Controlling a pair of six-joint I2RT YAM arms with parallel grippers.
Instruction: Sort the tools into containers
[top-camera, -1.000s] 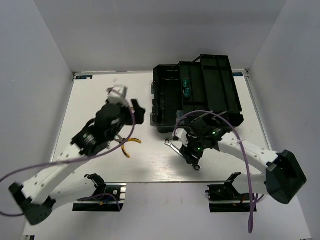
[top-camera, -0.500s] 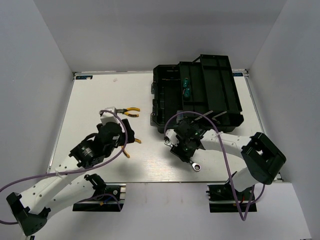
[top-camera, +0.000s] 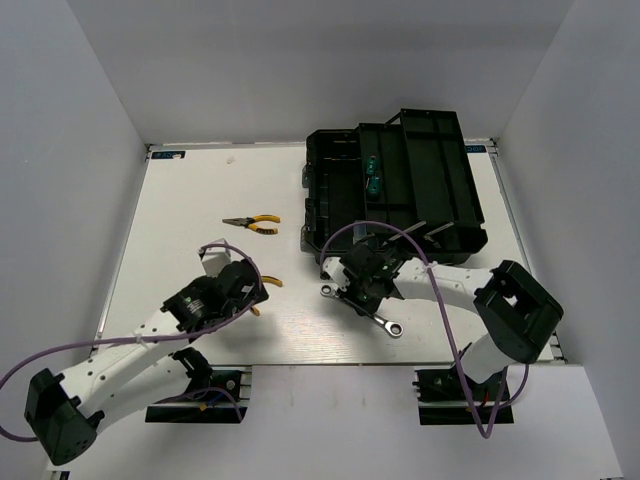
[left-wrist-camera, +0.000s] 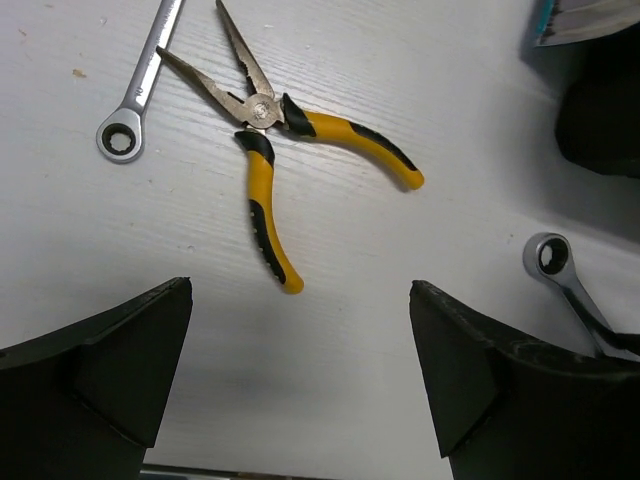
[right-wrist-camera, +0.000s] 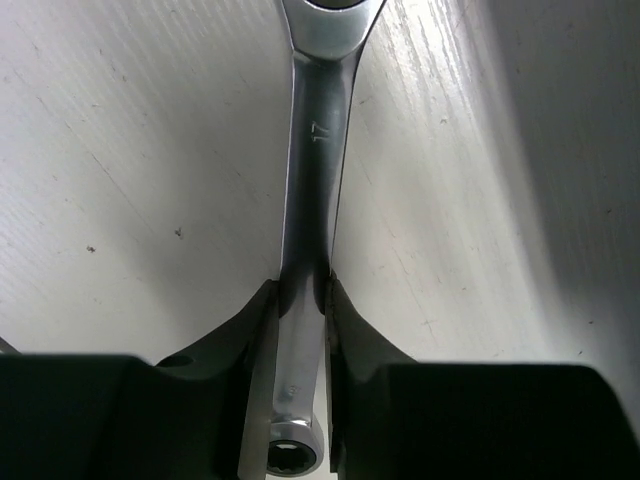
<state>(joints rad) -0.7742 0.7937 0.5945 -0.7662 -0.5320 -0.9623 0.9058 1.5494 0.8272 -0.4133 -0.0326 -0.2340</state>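
Observation:
My right gripper (right-wrist-camera: 300, 290) is shut on the shaft of the long silver wrench (right-wrist-camera: 318, 150), which lies on the table just in front of the black toolbox (top-camera: 420, 215); in the top view the right gripper (top-camera: 358, 288) covers the middle of the wrench (top-camera: 390, 324). My left gripper (left-wrist-camera: 300, 300) stands open low over the table. Just beyond its fingertips lie yellow-and-black pliers (left-wrist-camera: 262, 195) with their handles spread. A short wrench (left-wrist-camera: 135, 95) lies beside the pliers' nose. A second pair of pliers (top-camera: 252, 222) lies farther back. Two green screwdrivers (top-camera: 373, 175) sit inside the toolbox.
The toolbox's open lid (top-camera: 440, 170) lies to the right of the tray, near the right wall. White walls enclose the table on three sides. Purple cables loop over both arms.
My left arm has drawn back toward the near edge, uncovering the far pliers, and its jaws have opened wider. My right gripper slid left along the long wrench and shut on it.

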